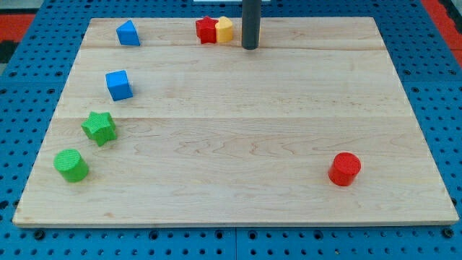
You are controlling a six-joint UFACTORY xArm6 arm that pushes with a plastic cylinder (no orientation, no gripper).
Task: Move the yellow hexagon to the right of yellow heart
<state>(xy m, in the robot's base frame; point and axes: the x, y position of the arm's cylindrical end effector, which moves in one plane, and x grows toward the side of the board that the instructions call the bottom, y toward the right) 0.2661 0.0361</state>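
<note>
- Nearest the view's bottom: green cylinder point(71, 165), at the left edge of the surface point(238, 144), upright, standing alone.
- Red cylinder point(345, 169): lower right of the surface, upright, well apart from every other block.
- Green star point(99, 128): just above and to the right of the green cylinder, near it but not touching.
- Blue cube point(119, 84): left side, above the green star, apart from it.
- Blue block point(128, 33): top left corner region, with a peaked top; its exact shape cannot be made out.
- Red star point(206, 30): at the view's top edge, a little left of centre.
- Yellow block point(224, 29): touching the red star's right side, at the top edge. Only one yellow block shows; it is the heart.
- Rod point(250, 22): dark, upright, entering from the view's top.
- My tip point(250, 48): resting on the surface just right of the yellow block, with a narrow gap or bare contact between them; which cannot be told.
- Claw: none fitted, so no spread or pressed state can be told; the rod holds nothing.
- Surface: pale wooden board lying on a blue perforated base point(29, 29).
</note>
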